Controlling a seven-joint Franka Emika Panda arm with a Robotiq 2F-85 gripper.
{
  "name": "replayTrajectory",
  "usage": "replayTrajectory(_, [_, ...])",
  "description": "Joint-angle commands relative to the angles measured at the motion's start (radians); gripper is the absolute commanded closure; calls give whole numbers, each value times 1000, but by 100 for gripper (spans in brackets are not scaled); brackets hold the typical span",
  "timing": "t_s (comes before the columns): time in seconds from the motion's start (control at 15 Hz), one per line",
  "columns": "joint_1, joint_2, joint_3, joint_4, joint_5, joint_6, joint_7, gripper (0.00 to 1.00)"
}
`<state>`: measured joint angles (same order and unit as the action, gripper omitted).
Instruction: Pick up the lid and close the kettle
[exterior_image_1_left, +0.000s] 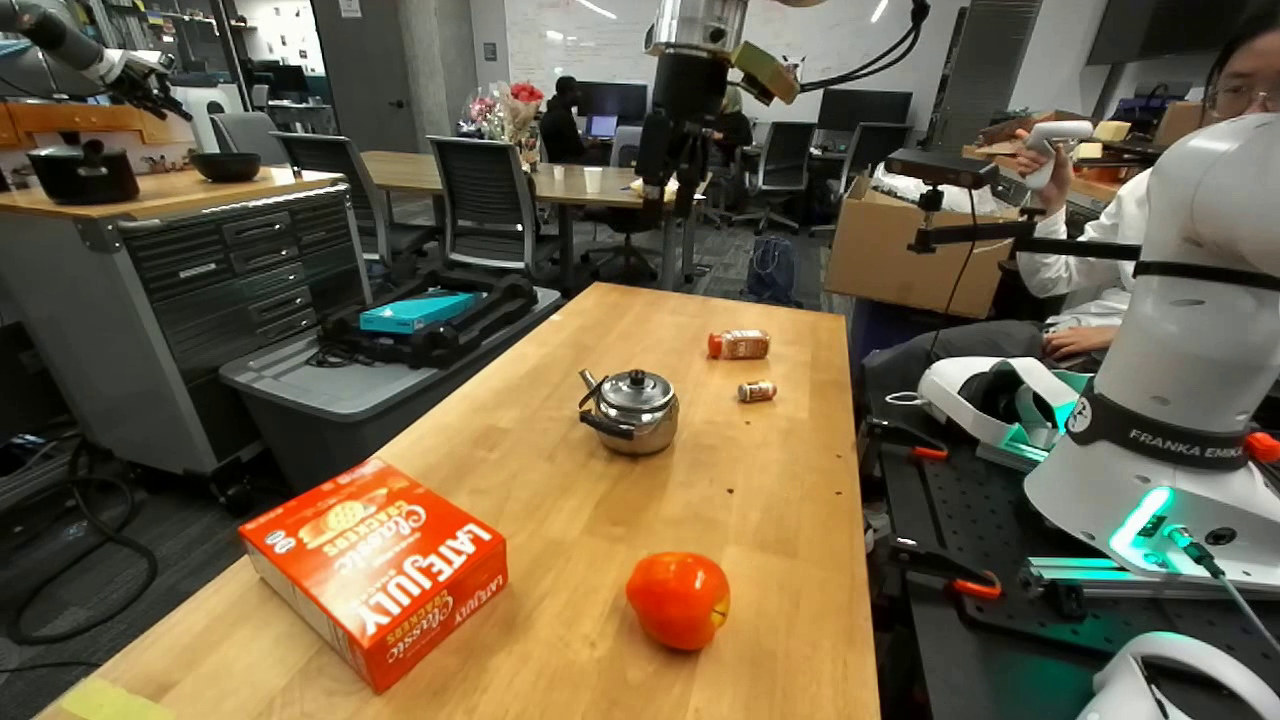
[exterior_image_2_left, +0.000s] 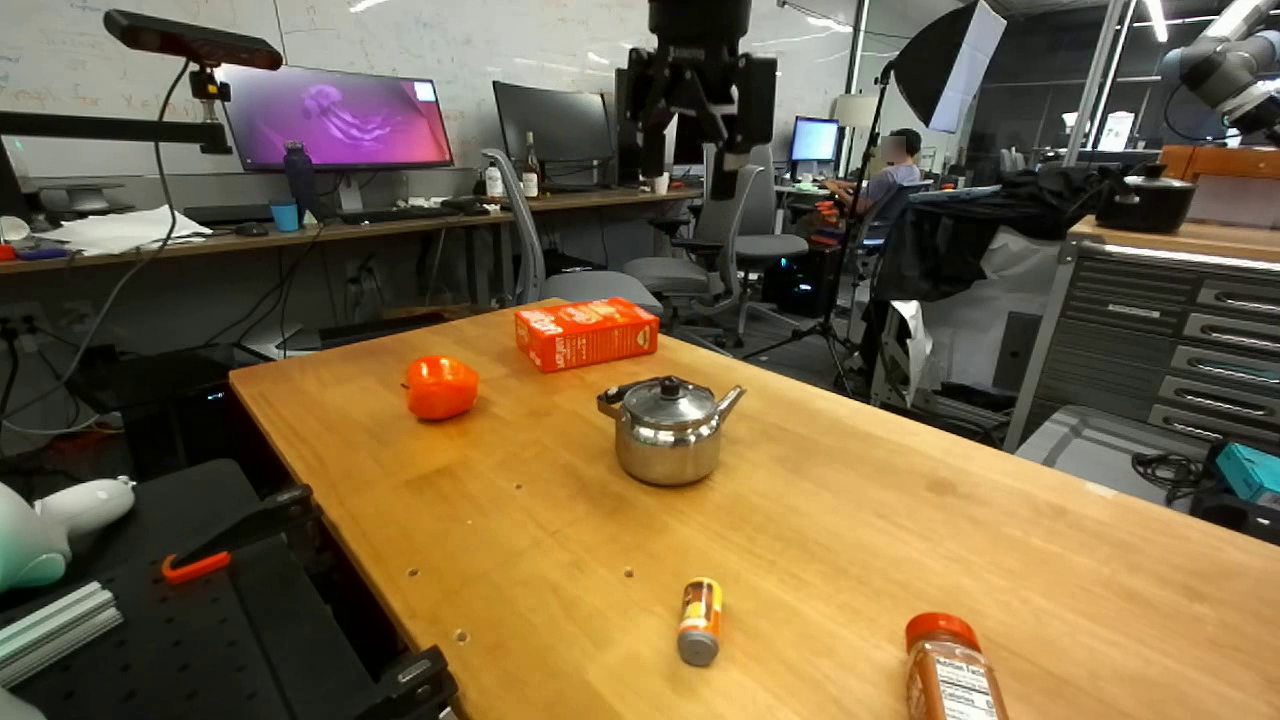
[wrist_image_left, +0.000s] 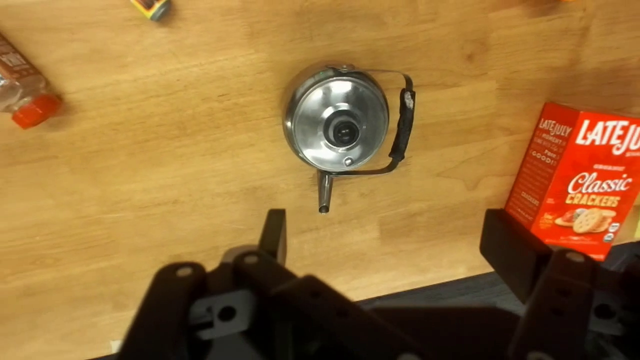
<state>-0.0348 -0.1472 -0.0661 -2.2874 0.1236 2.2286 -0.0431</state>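
A small shiny silver kettle (exterior_image_1_left: 640, 435) stands upright on the wooden table in both exterior views. Its round metal lid (exterior_image_2_left: 668, 405), with a black knob, lies level over the kettle's mouth. Seen from above in the wrist view, the lid (wrist_image_left: 320, 117) covers the top, the spout (wrist_image_left: 324, 192) points towards the jaws, and the black-wrapped handle (wrist_image_left: 404, 122) is folded down to one side. High over the table my gripper (exterior_image_2_left: 688, 175) hangs with its fingers pointing down. The jaws of the gripper (wrist_image_left: 384, 235) are wide apart with nothing between them, well clear of the kettle.
On the same table lie a red cracker box (exterior_image_1_left: 385, 560), an orange-red tomato-like ball (exterior_image_1_left: 680, 600), a small can-like shaker (exterior_image_2_left: 700, 620) and a spice bottle (exterior_image_2_left: 955, 670) with a red cap. The table's edge (wrist_image_left: 430, 285) runs below the jaws in the wrist view.
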Motion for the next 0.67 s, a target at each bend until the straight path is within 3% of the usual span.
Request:
replayTrajectory(0.0, [-14, -96, -22, -42, 13, -35, -72, 0])
replayTrajectory(0.6, [-13, -86, -27, -41, 0, -26, -63, 0])
